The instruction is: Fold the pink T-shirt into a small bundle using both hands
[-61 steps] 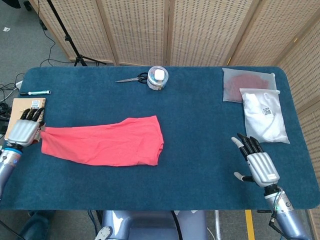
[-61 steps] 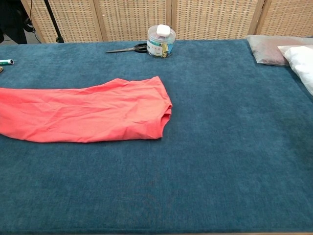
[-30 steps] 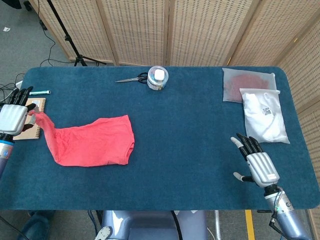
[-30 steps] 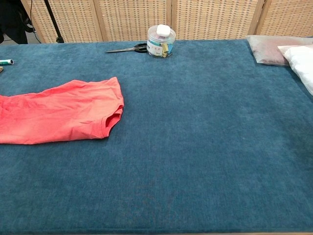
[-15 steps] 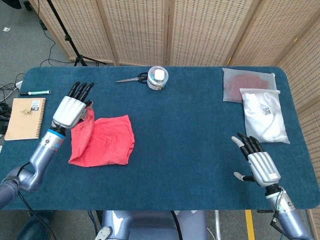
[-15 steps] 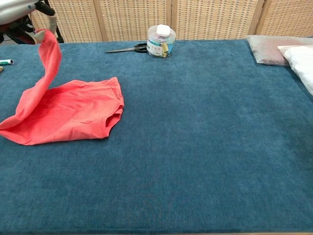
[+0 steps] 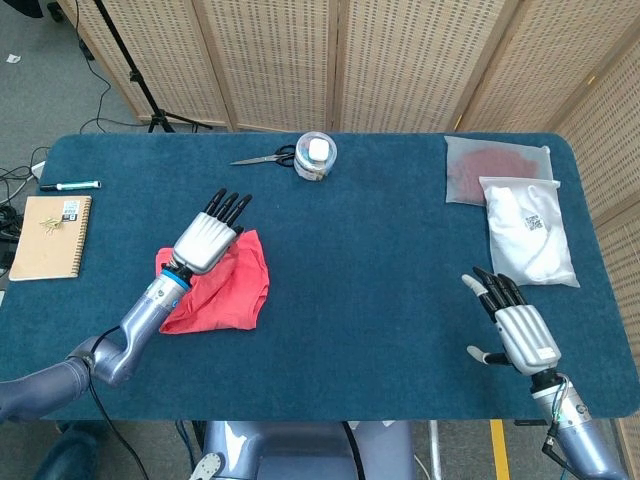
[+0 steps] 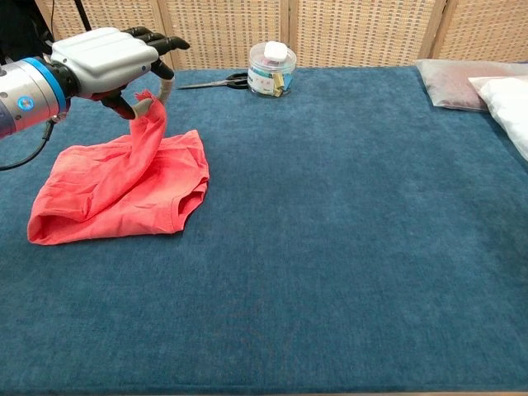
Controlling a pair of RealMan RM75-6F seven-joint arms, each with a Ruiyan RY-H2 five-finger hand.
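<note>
- right hand (image 7: pixel 517 332) shows in head view only, out of the chest frame; its forearm is cut off at the bottom edge
- left hand's (image 8: pixel 106 59) thumb side is hidden from above (chest view shows it better)
- left hand pinches a corner of the pink T-shirt (image 8: pixel 124 190), lifted above the pile, other fingers stretched out straight
- pink T-shirt lies partly folded on the left half of the desk (image 7: pixel 380 300), raised flap draped over the flat part
- right hand holds nothing, fingers spread, near the desk's front right edge
- far edge: scissors (image 7: pixel 265 157) just beside a clear jar (image 7: pixel 316 155)
- two bagged items at the right, contents hard to make out
</note>
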